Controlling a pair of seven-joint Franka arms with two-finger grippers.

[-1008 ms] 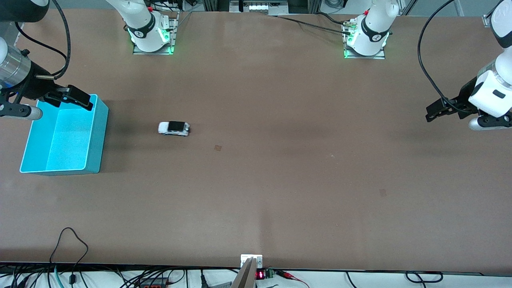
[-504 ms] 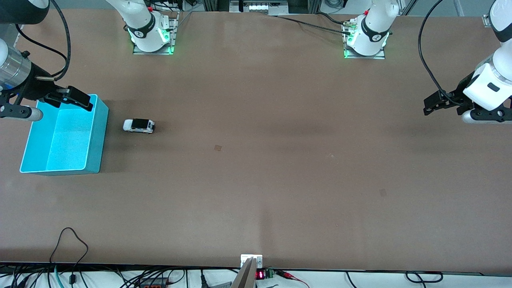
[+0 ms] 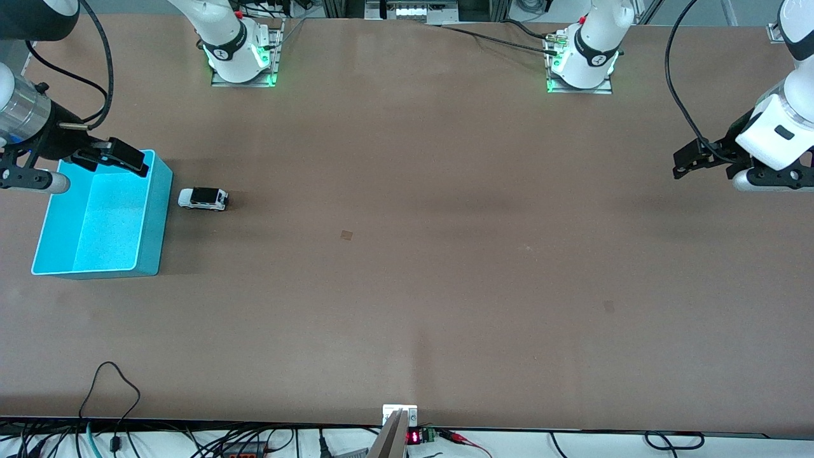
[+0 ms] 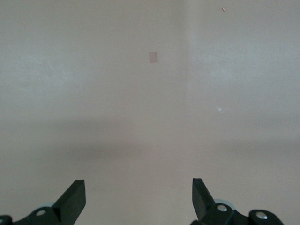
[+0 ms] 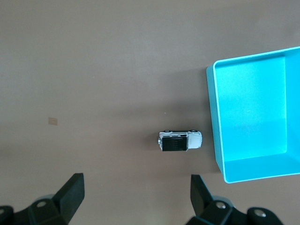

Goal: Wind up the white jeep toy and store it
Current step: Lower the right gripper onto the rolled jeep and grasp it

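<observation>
Right gripper (image 3: 102,159): fingers spread, holding nothing, hanging high over bare table beside cyan bin (image 3: 156,216) at right arm's end. Left gripper (image 3: 699,162): fingers spread, empty, waiting over bare table (image 3: 445,286) at left arm's end. One white jeep toy (image 3: 203,198) upright just beside bin wall, apart. One bin. Wide open tabletop between.

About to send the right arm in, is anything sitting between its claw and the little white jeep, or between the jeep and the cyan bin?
Nothing visible. The white jeep toy sits on bare table beside the cyan bin, apart from its wall. The open right claw hangs high over bare table beside the bin.
</observation>
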